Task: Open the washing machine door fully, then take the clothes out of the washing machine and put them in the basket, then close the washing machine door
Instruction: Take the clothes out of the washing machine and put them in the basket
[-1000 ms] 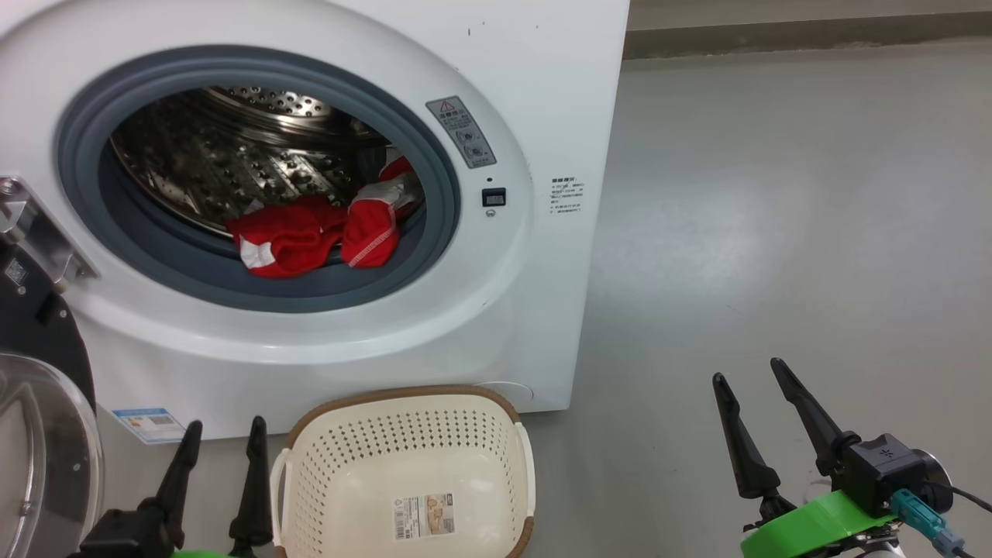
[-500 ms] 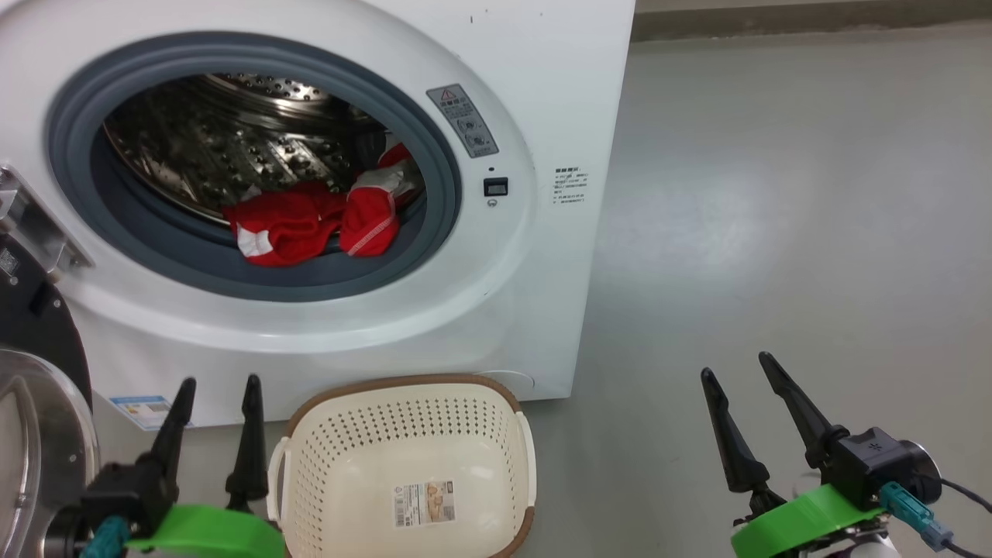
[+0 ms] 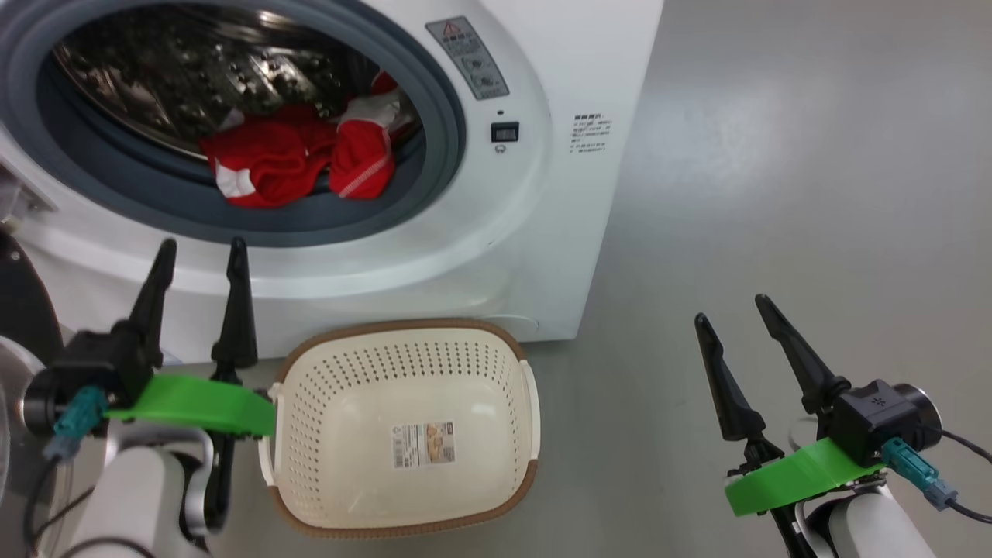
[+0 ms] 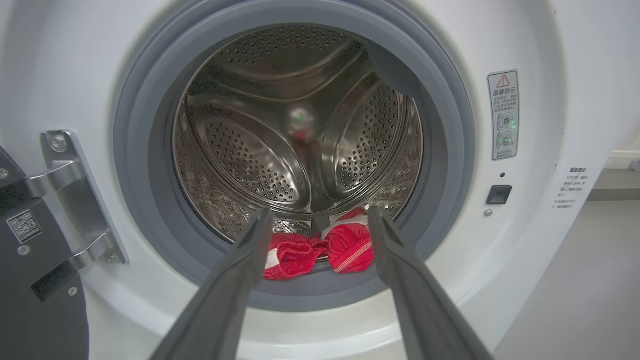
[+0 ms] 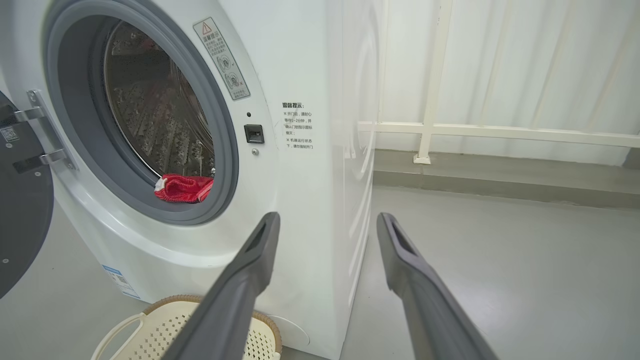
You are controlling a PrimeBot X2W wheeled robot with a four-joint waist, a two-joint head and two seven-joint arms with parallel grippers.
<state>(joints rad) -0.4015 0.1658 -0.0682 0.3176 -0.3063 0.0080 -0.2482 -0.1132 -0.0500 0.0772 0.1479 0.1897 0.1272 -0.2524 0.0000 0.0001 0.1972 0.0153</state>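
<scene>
Washer door (image 5: 20, 225) open wide, red clothes (image 3: 287, 159) at drum's (image 4: 250, 150) front lip, cream basket (image 3: 395, 329) on floor (image 3: 775, 194) below, L gripper (image 3: 201, 246), R gripper (image 3: 731, 308) both splayed, nothing held.

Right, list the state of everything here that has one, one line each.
Door: open, swung wide on its hinge.
Washer: mouth open, drum holding laundry.
Clothes: in the drum, bunched at its front lip.
Basket: upright on the floor before the washer, no clothes in it.
Left gripper: open, holding nothing, pointed at the drum.
Right gripper: open, holding nothing, over the floor.
</scene>
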